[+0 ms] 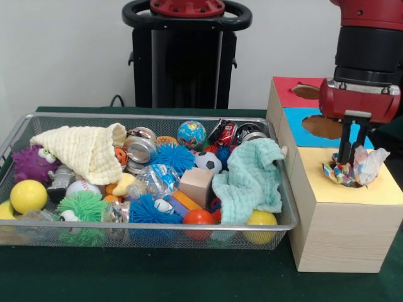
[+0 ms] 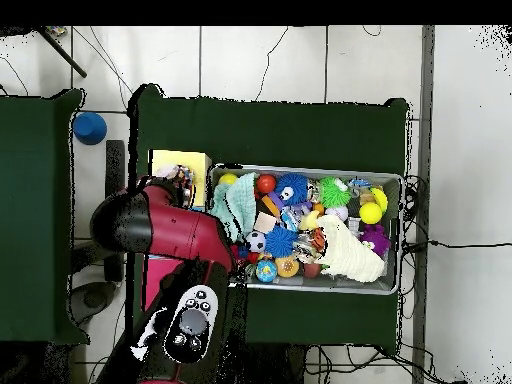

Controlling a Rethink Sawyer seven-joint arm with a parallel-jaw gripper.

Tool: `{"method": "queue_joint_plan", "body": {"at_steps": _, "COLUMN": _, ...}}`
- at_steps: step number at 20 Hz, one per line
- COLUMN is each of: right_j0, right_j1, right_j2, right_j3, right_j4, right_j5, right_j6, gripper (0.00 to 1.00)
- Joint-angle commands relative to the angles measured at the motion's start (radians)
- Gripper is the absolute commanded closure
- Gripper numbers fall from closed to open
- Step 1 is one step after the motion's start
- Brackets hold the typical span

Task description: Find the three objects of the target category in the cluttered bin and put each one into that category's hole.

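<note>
My gripper (image 1: 346,160) hangs over the yellow section (image 1: 381,192) of the wooden box, at its hole. It looks shut on a crumpled colourful wrapper (image 1: 369,162), which rests at the hole's mouth and spreads out on both sides of the fingers. In the overhead view the red arm (image 2: 165,225) hides the gripper, and only a bit of the wrapper (image 2: 184,176) shows beside the yellow section (image 2: 172,160). The wire bin (image 1: 151,117) to the left holds crushed silver cans (image 1: 141,150) and a crumpled clear bottle (image 1: 154,179) among toys.
The box also has a blue section with a hole (image 1: 322,127) and a red one with a hole (image 1: 306,92). In the bin lie a cream cloth (image 1: 85,151), a mint cloth (image 1: 252,179), a wooden block (image 1: 196,185), spiky balls and several other balls.
</note>
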Motion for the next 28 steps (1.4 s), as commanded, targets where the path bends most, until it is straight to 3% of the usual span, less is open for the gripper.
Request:
{"method": "queue_joint_plan", "body": {"at_steps": 1, "right_j0": -0.034, "right_j1": 0.062, "right_j2": 0.112, "right_j3": 0.048, "right_j4": 0.012, "right_j5": 0.009, "right_j6": 0.206, "gripper": 1.0}}
{"method": "queue_joint_plan", "body": {"at_steps": 2, "right_j0": -0.035, "right_j1": 0.061, "right_j2": 0.113, "right_j3": 0.049, "right_j4": 0.01, "right_j5": 0.005, "right_j6": 0.203, "gripper": 1.0}}
{"method": "queue_joint_plan", "body": {"at_steps": 3, "right_j0": -0.034, "right_j1": 0.06, "right_j2": 0.113, "right_j3": 0.052, "right_j4": 0.019, "right_j5": 0.017, "right_j6": 0.213, "gripper": 0.0}}
{"method": "queue_joint_plan", "body": {"at_steps": 13, "right_j0": -0.035, "right_j1": 0.061, "right_j2": 0.103, "right_j3": 0.034, "right_j4": 0.002, "right_j5": 0.012, "right_j6": 0.192, "gripper": 0.0}}
{"method": "queue_joint_plan", "body": {"at_steps": 28, "right_j0": -0.059, "right_j1": -0.031, "right_j2": 0.126, "right_j3": 0.098, "right_j4": -0.004, "right_j5": 0.119, "right_j6": 0.162, "gripper": 0.0}}
